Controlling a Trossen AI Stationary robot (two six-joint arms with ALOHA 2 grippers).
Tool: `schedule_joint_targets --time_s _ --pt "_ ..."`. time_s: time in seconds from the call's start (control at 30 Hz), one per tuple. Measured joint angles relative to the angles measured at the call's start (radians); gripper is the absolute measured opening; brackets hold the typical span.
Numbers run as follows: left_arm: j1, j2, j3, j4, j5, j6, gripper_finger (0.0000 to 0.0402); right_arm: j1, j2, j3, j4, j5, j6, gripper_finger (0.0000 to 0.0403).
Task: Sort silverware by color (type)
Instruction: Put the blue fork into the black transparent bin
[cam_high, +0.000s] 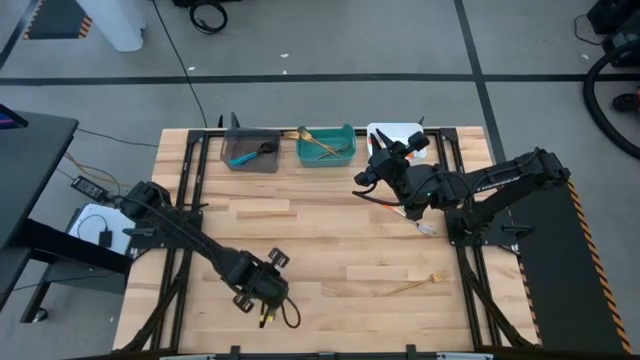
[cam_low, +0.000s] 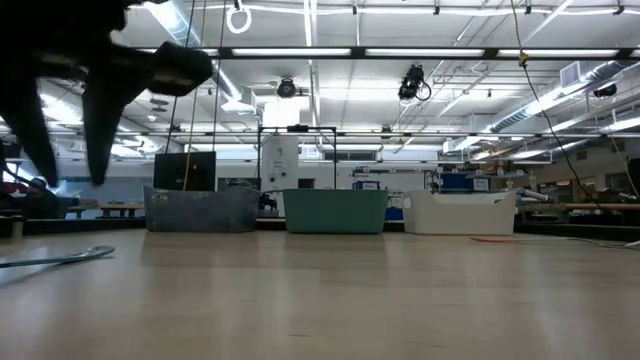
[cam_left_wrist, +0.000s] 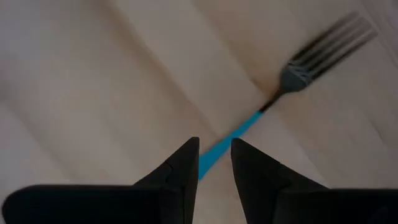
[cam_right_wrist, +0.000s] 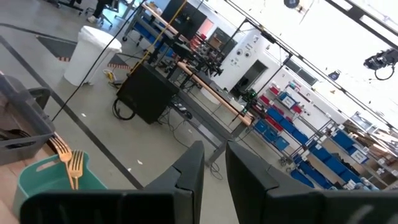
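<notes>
Left tool (cam_left_wrist: 214, 163) straddles blue fork (cam_left_wrist: 292, 87) handle — near table edge.

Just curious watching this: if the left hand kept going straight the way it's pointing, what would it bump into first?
Most likely the blue-handled fork on the table: the left hand points down with the blue handle between its fingertips. How far above it is unclear.

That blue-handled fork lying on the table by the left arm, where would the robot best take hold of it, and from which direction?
Probably on the slim blue handle, from straight above. The blue-handled fork lies flat on the wooden table, so only its upper side is free. The left pincer hangs right over the handle, fingers a little apart, one each side across its width. The tined head is wider and would likely slip.
</notes>
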Motion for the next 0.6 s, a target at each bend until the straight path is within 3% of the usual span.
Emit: schedule_joint_targets --time_s 0.27,0.6 --pt "-0.060 0.094 0.000 0.003 0.003 0.030 0.0102 0.000 0.000 0.000 0.000 0.000 0.000 0.0075" --pt "-0.073 0.100 0.000 0.077 -0.001 0.164 0.0102 0.000 0.000 0.000 -0.001 0.000 0.000 0.0075"
